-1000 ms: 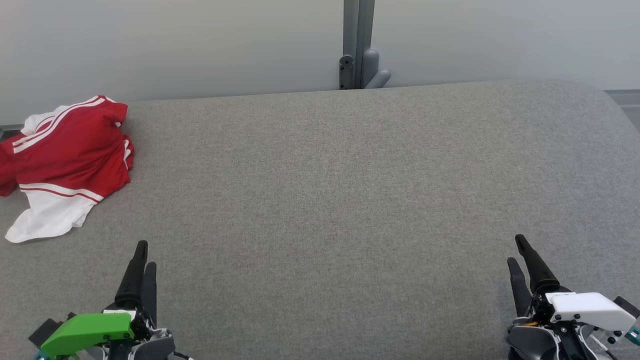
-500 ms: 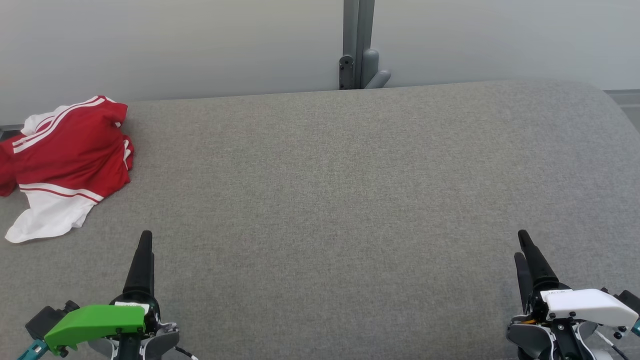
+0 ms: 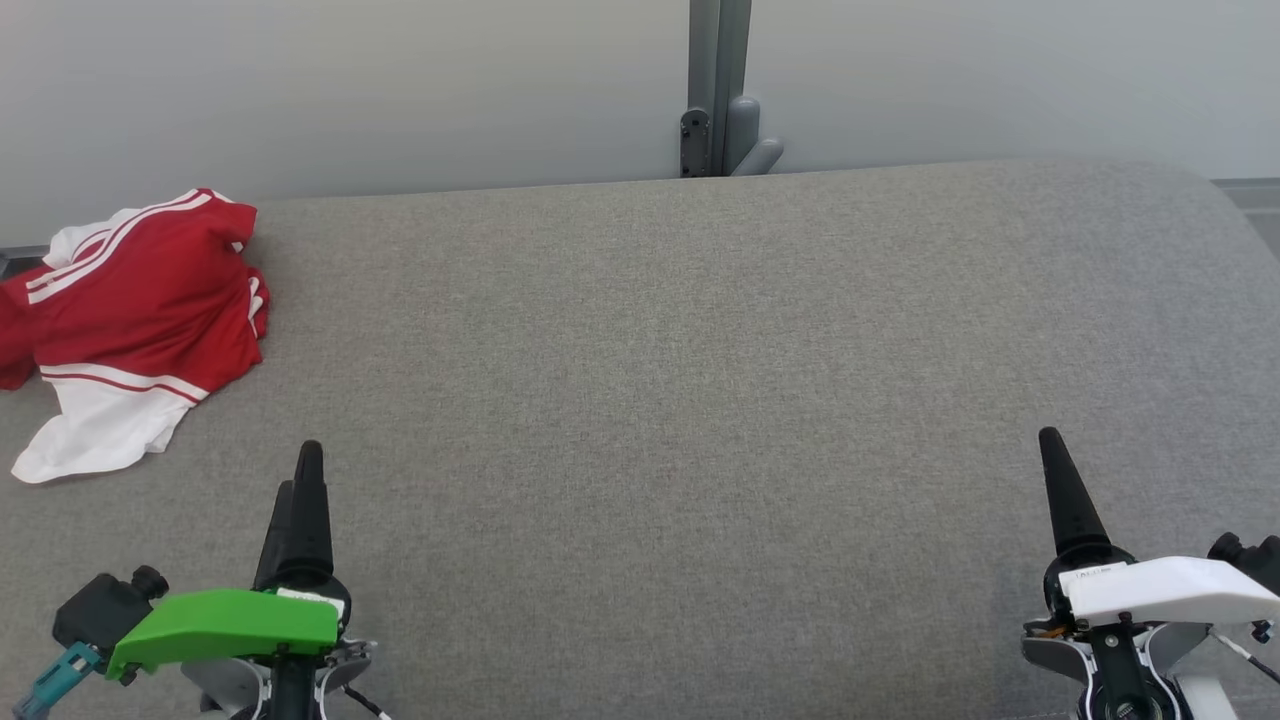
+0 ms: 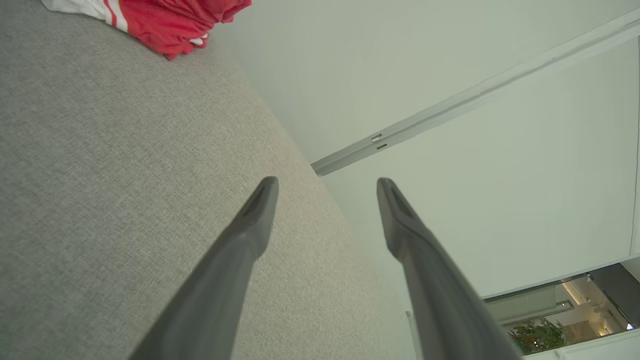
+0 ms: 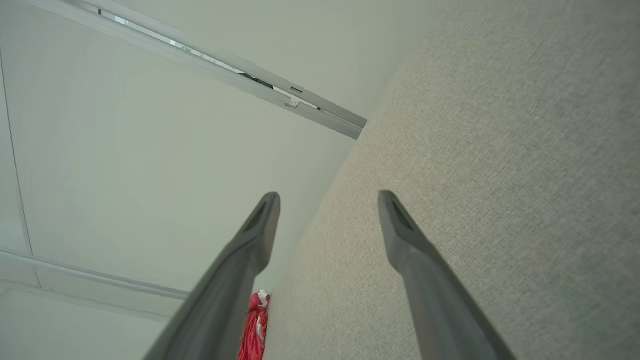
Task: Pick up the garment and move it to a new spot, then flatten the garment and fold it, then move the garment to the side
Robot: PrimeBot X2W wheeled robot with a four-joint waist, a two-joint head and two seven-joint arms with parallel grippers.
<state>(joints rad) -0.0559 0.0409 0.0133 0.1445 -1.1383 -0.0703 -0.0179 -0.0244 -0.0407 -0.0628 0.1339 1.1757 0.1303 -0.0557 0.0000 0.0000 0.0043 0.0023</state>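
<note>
Left pincer [image 4: 326, 184] and right pincer [image 5: 327, 196] are spread open, empty; the red-and-white jersey [image 3: 140, 300], ahead-left of the left pincer, is best gripped at a bunched fold.

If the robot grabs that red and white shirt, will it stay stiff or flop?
Probably flop: the shirt lies crumpled in soft folds, so unpinched parts should hang. It looks thin, so likely light. Pushed across the woven grey surface, it would probably bunch rather than slide.

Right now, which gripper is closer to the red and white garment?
Left. The left gripper is close by, just on the robot's side of the garment, at the grey surface's left end. The right gripper is far across, at the right end. Neither touches it.
</note>
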